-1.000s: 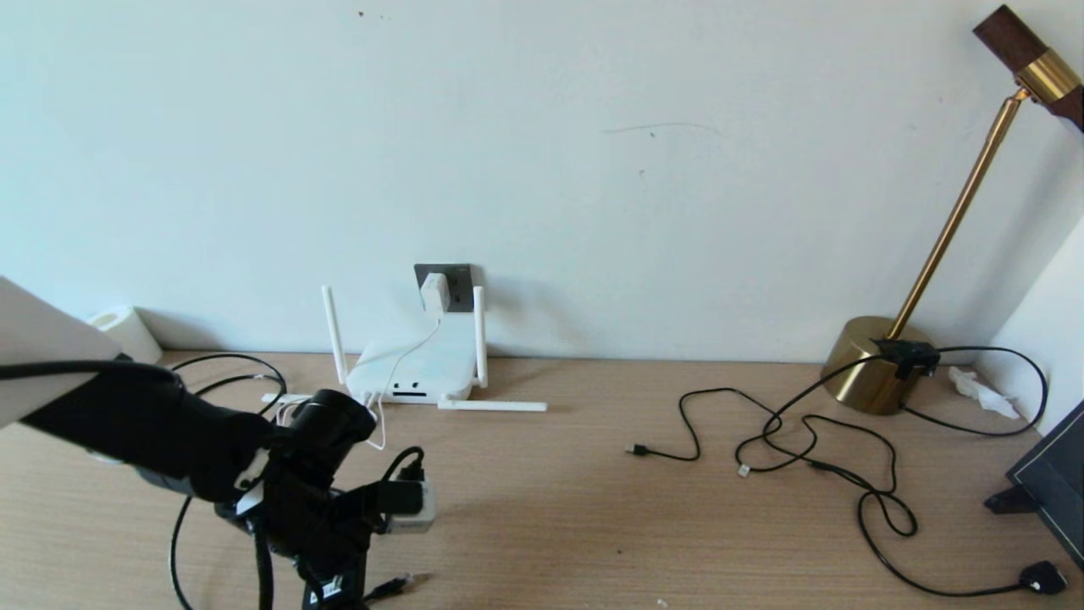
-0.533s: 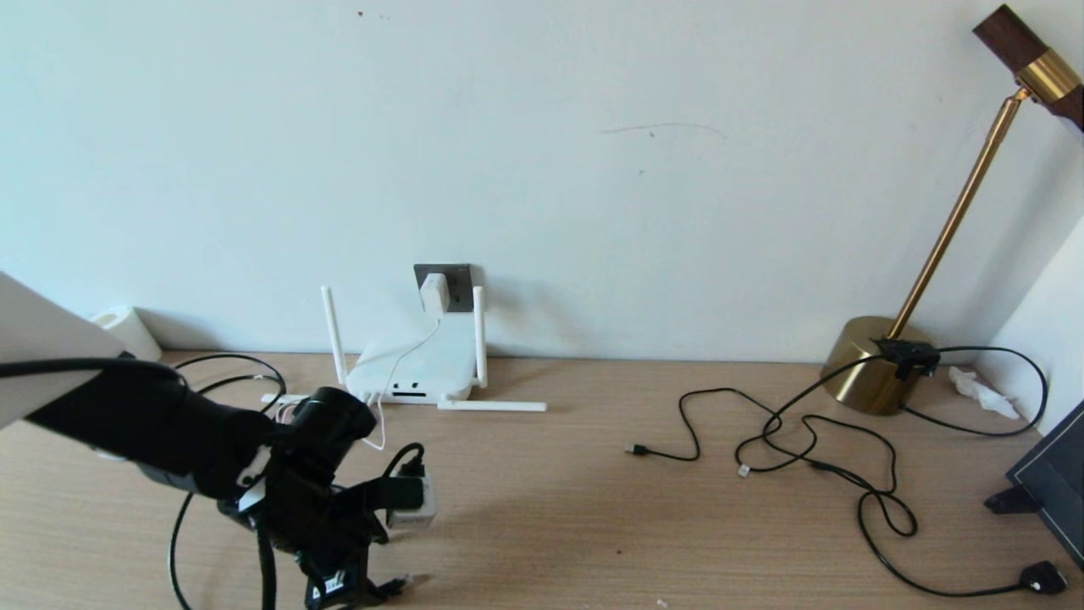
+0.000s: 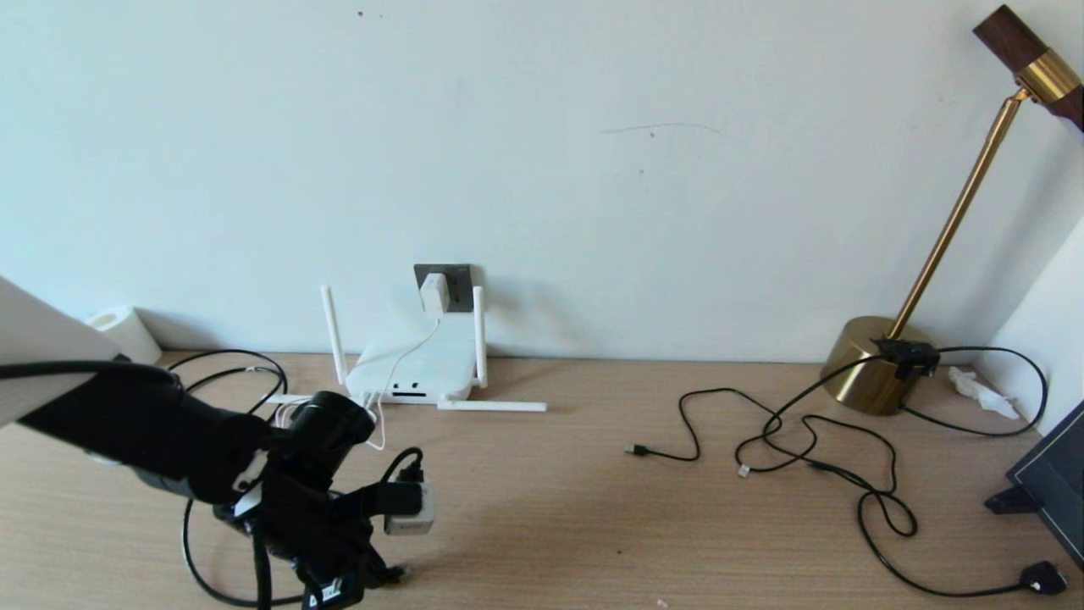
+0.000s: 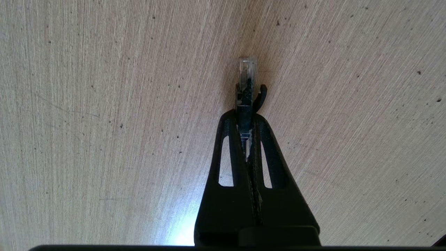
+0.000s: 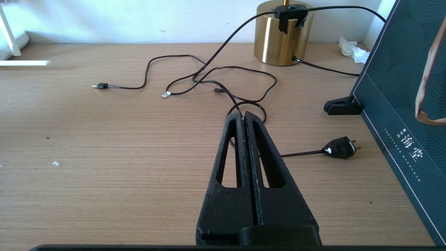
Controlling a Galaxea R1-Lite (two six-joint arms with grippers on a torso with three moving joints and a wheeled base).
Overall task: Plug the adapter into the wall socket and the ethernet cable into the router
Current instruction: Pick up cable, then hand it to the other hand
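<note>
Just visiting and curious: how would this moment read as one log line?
left fingers: shut on black clear-tipped ethernet cable | white cube adapter: in grey wall socket | right: parked

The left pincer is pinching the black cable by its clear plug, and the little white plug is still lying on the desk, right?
Not quite. The head view shows the little white plug already in the wall socket. The left pincer does pinch the black cable.

Bare table [image 3: 542,508] between router [image 3: 415,373] and thin black cables [image 3: 804,449].
</note>
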